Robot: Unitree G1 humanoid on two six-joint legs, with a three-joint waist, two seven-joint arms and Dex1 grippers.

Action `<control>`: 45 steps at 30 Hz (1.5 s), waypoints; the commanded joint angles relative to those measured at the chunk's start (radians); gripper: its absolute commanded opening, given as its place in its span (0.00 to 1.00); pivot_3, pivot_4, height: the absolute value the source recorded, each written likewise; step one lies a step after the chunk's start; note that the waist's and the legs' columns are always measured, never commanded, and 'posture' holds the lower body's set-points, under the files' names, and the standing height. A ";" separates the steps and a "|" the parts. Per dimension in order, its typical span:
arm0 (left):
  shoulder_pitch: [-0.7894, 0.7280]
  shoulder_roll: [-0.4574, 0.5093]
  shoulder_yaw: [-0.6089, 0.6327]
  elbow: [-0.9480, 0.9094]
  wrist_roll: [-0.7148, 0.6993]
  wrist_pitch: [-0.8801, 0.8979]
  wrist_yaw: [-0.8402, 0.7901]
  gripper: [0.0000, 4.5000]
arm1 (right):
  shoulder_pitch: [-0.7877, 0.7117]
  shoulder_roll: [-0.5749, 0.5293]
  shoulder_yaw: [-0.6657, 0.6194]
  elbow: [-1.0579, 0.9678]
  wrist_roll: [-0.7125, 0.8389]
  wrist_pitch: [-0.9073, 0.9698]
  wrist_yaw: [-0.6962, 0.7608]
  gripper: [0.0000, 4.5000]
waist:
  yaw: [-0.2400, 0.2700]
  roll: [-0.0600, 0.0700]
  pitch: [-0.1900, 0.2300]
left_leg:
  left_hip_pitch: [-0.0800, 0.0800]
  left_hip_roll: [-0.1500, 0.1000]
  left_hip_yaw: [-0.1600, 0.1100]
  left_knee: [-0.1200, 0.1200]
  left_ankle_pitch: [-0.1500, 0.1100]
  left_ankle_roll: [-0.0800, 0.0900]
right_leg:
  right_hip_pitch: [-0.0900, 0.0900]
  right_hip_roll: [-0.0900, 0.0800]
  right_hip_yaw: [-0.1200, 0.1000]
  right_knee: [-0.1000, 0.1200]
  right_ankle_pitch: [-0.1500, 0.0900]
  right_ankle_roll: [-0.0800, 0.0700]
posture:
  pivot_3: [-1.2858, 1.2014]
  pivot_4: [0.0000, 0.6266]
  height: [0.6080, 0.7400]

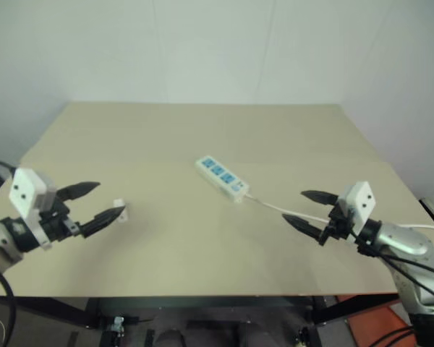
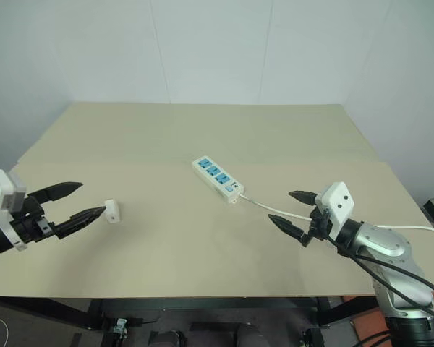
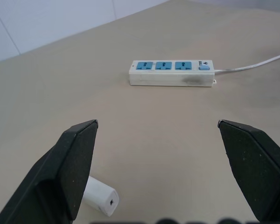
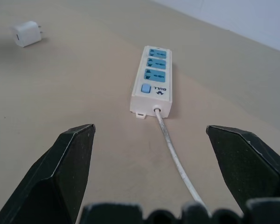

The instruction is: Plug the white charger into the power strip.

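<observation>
Nearest, at the left: left gripper [image 2: 78, 203] hovering well above the tabletop [image 2: 202, 130], jaws spread wide, empty. Just past its lower fingertip, apart from it: white charger [image 2: 111, 210], lying on its side on the tabletop. At the right: right gripper [image 2: 293, 212], jaws likewise wide and empty, above the thin white cord [image 2: 275, 208]. Farther, mid-tabletop: power strip [image 2: 217, 178], long axis running diagonally, cord end toward the right gripper, three blue sockets facing up. Charger well apart from the strip, so pick-up first, likely by the left arm, clearly the nearer. From the left wrist view: charger [image 3: 99, 200] partly tucked behind one finger, strip seen broadside. From the right wrist view: charger's prongs visible, pointing sideways, strip seen end-on along its length.
</observation>
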State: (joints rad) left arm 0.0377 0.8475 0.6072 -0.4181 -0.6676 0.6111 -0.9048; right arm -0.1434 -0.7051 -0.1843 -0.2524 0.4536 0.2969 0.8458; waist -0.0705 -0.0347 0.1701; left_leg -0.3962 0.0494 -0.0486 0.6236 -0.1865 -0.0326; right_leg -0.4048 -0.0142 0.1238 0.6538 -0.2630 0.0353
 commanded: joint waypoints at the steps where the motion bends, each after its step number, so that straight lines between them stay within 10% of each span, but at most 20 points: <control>1: 0.008 0.021 0.029 -0.035 -0.023 -0.005 -0.006 1.00 | -0.016 -0.017 -0.029 -0.021 0.016 0.003 0.009 1.00 | 0.001 0.000 0.000 | 0.000 0.000 0.000 0.000 0.000 0.000 | 0.000 0.000 0.000 0.000 0.000 0.000 | 0.52 0.24 1.00; 14: -0.008 0.048 -0.006 -0.037 -0.057 0.002 -0.015 1.00 | -0.056 0.021 0.035 -0.020 -0.027 0.017 -0.051 1.00 | -0.001 0.000 0.000 | 0.000 0.000 0.000 0.000 0.000 0.000 | 0.000 0.000 0.000 0.000 -0.001 -0.002 | 0.52 0.24 1.00; 30: -0.129 0.047 -0.125 0.016 -0.042 -0.021 -0.028 1.00 | -0.443 0.300 0.347 0.554 -0.467 0.056 -0.362 1.00 | 0.001 0.001 0.000 | -0.009 0.000 -0.001 -0.002 -0.001 -0.002 | -0.006 -0.001 -0.002 -0.006 0.006 -0.006 | 0.52 0.24 1.00; 42: -0.123 0.041 -0.129 0.022 -0.041 -0.039 -0.036 1.00 | -0.387 0.296 0.331 0.462 -0.401 0.008 -0.195 0.05 | -0.001 0.001 0.000 | -0.007 0.000 -0.001 -0.001 -0.001 -0.002 | -0.004 0.000 -0.002 -0.005 0.003 0.001 | 0.52 0.24 1.00; 45: -0.124 0.041 -0.132 0.022 -0.044 -0.042 -0.035 1.00 | -0.319 0.270 0.312 0.413 -0.350 -0.114 -0.088 0.00 | 0.000 0.001 0.000 | -0.007 0.000 -0.001 -0.001 -0.001 -0.002 | -0.004 0.000 -0.002 -0.005 0.003 0.001 | 0.52 0.24 1.00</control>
State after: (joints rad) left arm -0.0805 0.8838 0.4616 -0.3802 -0.7070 0.5887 -0.9358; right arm -0.4800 -0.4241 0.1423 0.2204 0.0584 0.2625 0.6950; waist -0.0705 -0.0341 0.1704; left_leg -0.4033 0.0498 -0.0499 0.6222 -0.1875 -0.0345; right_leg -0.4086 -0.0146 0.1213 0.6484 -0.2605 0.0360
